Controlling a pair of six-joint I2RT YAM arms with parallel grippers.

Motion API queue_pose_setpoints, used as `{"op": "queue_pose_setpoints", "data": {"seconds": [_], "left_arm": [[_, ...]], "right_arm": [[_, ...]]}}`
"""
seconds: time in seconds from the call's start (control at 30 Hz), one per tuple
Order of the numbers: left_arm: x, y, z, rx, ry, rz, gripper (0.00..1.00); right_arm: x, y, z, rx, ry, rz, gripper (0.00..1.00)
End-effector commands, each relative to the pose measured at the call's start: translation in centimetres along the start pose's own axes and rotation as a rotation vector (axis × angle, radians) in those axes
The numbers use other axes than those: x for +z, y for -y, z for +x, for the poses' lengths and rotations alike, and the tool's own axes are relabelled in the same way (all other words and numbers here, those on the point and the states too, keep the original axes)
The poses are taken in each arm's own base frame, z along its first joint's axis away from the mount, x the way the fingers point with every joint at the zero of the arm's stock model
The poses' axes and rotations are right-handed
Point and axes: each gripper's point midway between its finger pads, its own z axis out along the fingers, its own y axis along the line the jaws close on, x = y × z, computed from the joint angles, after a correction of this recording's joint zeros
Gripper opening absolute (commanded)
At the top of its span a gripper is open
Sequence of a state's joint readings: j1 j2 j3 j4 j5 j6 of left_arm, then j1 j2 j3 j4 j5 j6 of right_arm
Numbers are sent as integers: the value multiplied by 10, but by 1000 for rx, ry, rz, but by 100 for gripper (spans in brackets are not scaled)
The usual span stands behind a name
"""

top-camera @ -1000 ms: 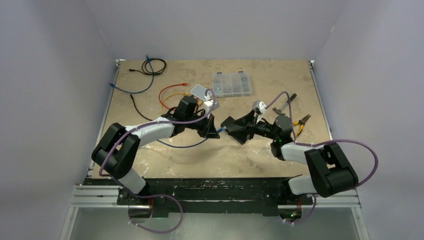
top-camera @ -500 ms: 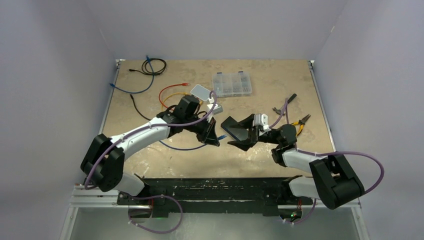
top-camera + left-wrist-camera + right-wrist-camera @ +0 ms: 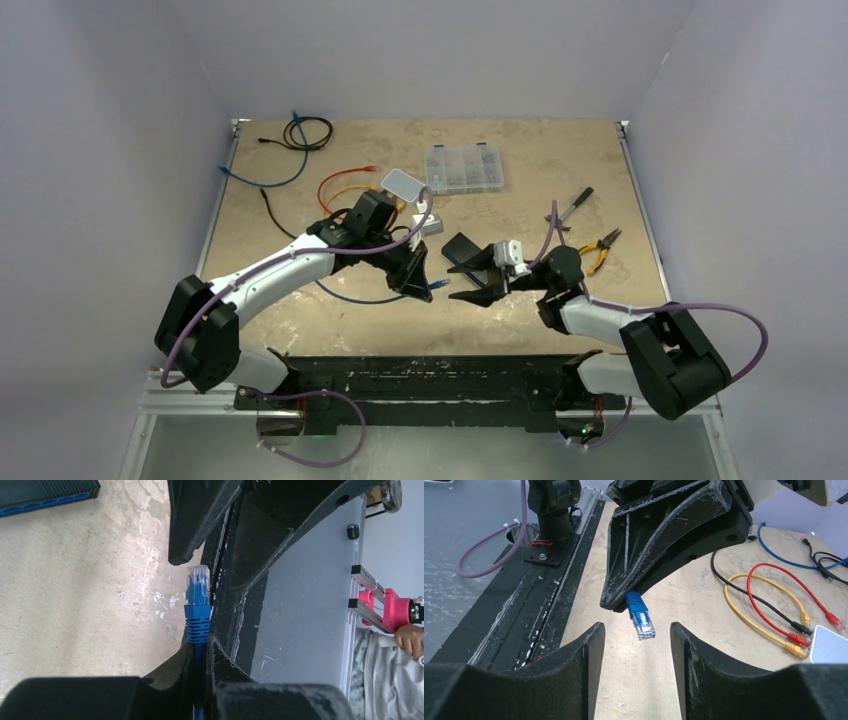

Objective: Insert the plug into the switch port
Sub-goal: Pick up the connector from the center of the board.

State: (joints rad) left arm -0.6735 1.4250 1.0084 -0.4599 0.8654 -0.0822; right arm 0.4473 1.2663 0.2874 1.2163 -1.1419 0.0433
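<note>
Blue plug juts clear of the left hand clamping its cable, kept free for insertion, while facing the plug the right hand gapes empty.

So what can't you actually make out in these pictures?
Switch: left wrist view, cut off by the corner; ports unseen.
Parts box: top view, contents too small.
Cable behind plug: right wrist view, hidden by left gripper.

Top cam sits high behind the arm bases, looking down over the worktop. Wrist cams are super close: left one stares along the left claw, right one faces that claw head-on, both catching the blue plug.
</note>
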Motion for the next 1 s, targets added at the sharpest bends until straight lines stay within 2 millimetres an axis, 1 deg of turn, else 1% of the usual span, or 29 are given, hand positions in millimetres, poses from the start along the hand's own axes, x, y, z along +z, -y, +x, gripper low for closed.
{"op": "queue_pose_setpoints", "data": {"seconds": [0.0, 0.07, 0.23, 0.43, 0.67, 0.8, 0.87, 0.9, 0.97], "left_arm": [[-5, 20, -10, 77, 10, 61, 0], [-4, 22, -8, 83, 3, 64, 0], [0, 23, -4, 84, -14, 74, 0], [0, 25, -6, 92, -15, 76, 0], [-1, 27, -6, 99, -17, 83, 0], [-1, 28, -7, 106, -15, 80, 0], [-2, 26, -7, 109, -16, 58, 0], [-3, 24, -8, 113, -13, 42, 5], [-7, 22, -11, 127, -2, 0, 13]], "right_arm": [[5, 4, -12, -61, 12, -25, 53], [6, 4, -11, -57, 10, -23, 53], [8, 3, -10, -60, 7, -44, 48], [10, -1, -8, -68, 1, -77, 40], [14, -5, -5, -60, -7, -114, 29], [15, -5, -4, -53, -11, -125, 19], [15, -5, -4, -51, -12, -127, 7], [15, -5, -4, -45, -14, -127, 1], [15, -4, -4, -38, -15, -124, 0]]}}
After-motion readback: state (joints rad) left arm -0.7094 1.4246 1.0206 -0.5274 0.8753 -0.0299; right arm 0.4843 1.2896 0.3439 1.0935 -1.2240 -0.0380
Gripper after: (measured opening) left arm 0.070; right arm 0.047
